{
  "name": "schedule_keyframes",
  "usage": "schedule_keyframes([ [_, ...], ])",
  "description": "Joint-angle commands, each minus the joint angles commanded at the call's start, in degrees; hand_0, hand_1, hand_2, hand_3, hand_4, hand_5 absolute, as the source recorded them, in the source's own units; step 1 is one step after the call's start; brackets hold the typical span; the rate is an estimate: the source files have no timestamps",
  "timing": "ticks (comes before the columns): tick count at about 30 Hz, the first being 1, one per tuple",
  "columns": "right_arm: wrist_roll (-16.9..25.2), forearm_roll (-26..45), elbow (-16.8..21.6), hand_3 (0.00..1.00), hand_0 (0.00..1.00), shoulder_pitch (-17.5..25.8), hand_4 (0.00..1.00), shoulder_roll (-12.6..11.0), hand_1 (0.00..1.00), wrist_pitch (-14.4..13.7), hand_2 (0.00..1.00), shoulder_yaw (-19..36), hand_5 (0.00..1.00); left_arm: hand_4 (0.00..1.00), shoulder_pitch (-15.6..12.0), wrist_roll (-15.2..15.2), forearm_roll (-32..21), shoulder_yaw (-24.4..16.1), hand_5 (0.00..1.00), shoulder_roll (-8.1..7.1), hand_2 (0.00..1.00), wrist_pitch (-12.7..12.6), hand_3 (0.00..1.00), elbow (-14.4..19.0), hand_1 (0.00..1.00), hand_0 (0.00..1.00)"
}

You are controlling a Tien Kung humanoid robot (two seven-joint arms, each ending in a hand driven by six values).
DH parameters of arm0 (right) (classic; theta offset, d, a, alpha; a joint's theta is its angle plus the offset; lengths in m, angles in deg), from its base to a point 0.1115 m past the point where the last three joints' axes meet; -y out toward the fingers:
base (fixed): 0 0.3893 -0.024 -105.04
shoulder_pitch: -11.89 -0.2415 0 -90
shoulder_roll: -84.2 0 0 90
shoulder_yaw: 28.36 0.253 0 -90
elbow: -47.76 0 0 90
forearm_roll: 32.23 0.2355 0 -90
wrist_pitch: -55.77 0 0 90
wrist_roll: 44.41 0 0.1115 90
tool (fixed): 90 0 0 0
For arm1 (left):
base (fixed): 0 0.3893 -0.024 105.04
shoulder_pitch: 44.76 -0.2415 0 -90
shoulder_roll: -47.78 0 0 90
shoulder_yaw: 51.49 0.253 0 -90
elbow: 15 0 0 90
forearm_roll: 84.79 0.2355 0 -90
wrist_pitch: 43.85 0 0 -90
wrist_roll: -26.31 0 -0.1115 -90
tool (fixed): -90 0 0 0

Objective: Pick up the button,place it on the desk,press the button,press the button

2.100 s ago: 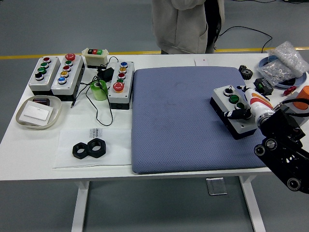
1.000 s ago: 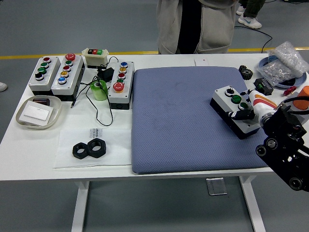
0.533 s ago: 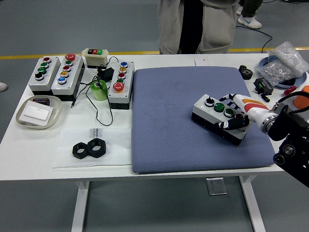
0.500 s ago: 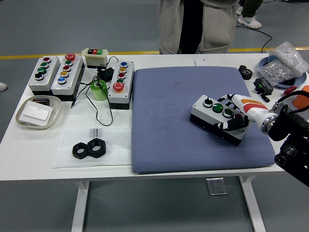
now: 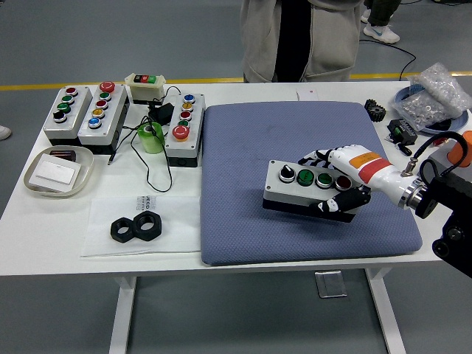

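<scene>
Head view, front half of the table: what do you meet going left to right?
White tray → pair of black nuts → blue mat → button box on the mat → right hand gripping the box's right end → black right arm at the picture's right edge.

One head view looked forward and down from high on the robot's side of the desk [image 5: 44, 236], set back enough to take in its whole top. The desk's near edge ran along the bottom, floor beyond its far edge. The mat [image 5: 251, 147] lay right of centre.
</scene>
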Motion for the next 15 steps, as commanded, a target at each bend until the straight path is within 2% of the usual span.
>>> schedule_keyframes([
  [3,2.14,-0.92,-1.43,0.711,0.441,-1.13,0.815,0.29,0.460,-0.84,0.499,-1.81,0.041,0.641,0.10,-0.05,-0.15,0.11,0.998,0.00,0.873,0.00,0.832,0.00,0.827,0.749],
  [4,2.52,-1.35,-1.94,0.721,0.468,-1.49,0.839,0.44,0.469,-1.04,0.505,-2.23,0.024,0.642,0.15,-0.10,-0.33,0.20,0.998,0.01,0.873,0.00,0.832,0.01,0.827,0.749],
  [15,4.33,-1.45,-5.03,0.722,0.476,-4.07,0.842,1.38,0.470,-1.03,0.507,-5.83,0.025,0.641,0.36,-0.13,-0.50,0.30,0.998,0.02,0.873,0.01,0.832,0.03,0.827,0.755],
])
